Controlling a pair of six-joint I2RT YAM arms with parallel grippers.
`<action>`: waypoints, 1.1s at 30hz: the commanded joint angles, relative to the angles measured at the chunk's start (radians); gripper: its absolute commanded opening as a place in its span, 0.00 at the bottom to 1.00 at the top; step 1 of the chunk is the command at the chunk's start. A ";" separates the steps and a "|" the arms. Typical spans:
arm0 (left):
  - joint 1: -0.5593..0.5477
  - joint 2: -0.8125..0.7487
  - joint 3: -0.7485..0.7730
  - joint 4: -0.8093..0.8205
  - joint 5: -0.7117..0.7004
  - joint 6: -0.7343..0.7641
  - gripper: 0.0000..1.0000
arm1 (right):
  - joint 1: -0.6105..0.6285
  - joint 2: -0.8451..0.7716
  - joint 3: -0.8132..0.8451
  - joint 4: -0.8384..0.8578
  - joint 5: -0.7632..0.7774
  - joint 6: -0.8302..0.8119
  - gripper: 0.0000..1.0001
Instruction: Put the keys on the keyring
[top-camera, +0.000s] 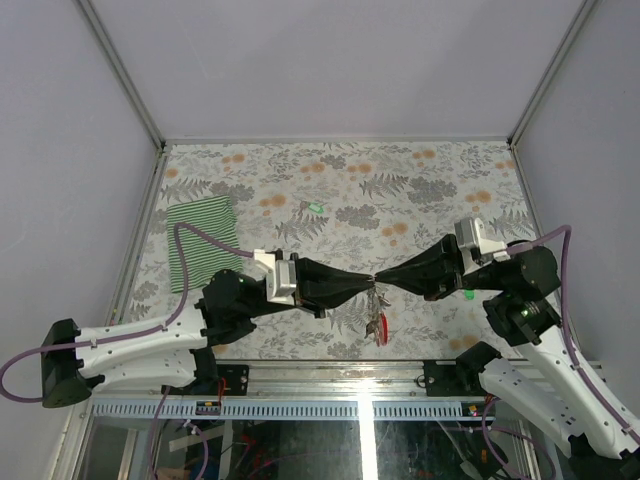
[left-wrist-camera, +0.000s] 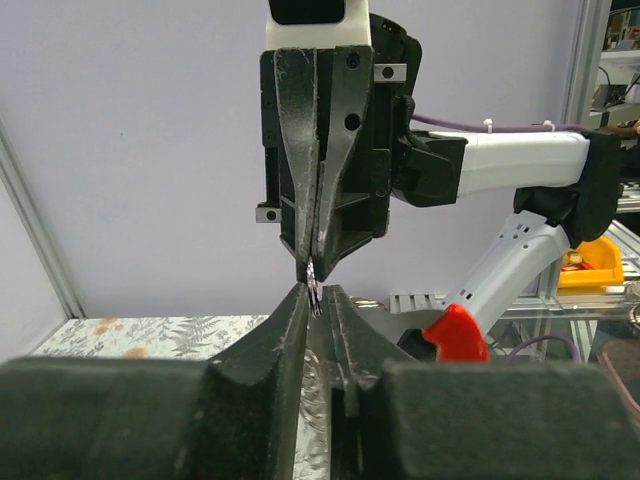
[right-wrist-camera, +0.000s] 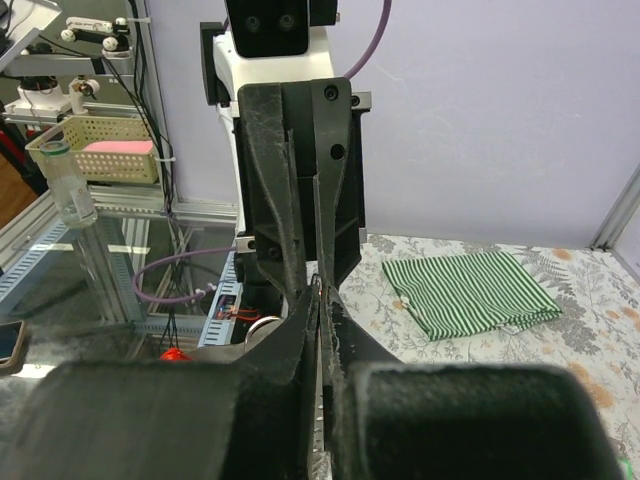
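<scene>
My two grippers meet tip to tip above the front middle of the table. The right gripper (top-camera: 383, 278) is shut on the thin metal end of the keyring (left-wrist-camera: 316, 290). Its red loop (top-camera: 383, 329) and some keys dangle below, toward the near edge. The left gripper (top-camera: 368, 281) has its jaws almost together around the same metal piece. A slim gap shows beside it, so I cannot tell whether it is pinched. A loose green key (top-camera: 314, 208) lies on the table further back. Another green bit (top-camera: 468, 293) sits under the right arm.
A folded green striped cloth (top-camera: 203, 243) lies at the left of the fern-patterned table (top-camera: 430, 190). Frame posts and grey walls close in the back and sides. A metal rail (top-camera: 330, 378) runs along the near edge between the arm bases.
</scene>
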 joint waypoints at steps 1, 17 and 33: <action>-0.004 0.006 0.026 0.072 -0.020 -0.019 0.08 | 0.000 -0.003 -0.003 0.092 -0.008 0.011 0.00; 0.026 -0.012 0.347 -0.761 -0.151 0.031 0.00 | 0.000 -0.086 0.079 -0.315 0.126 -0.279 0.42; 0.037 0.303 0.914 -1.692 -0.103 0.119 0.00 | 0.000 -0.141 0.015 -0.438 0.237 -0.358 0.56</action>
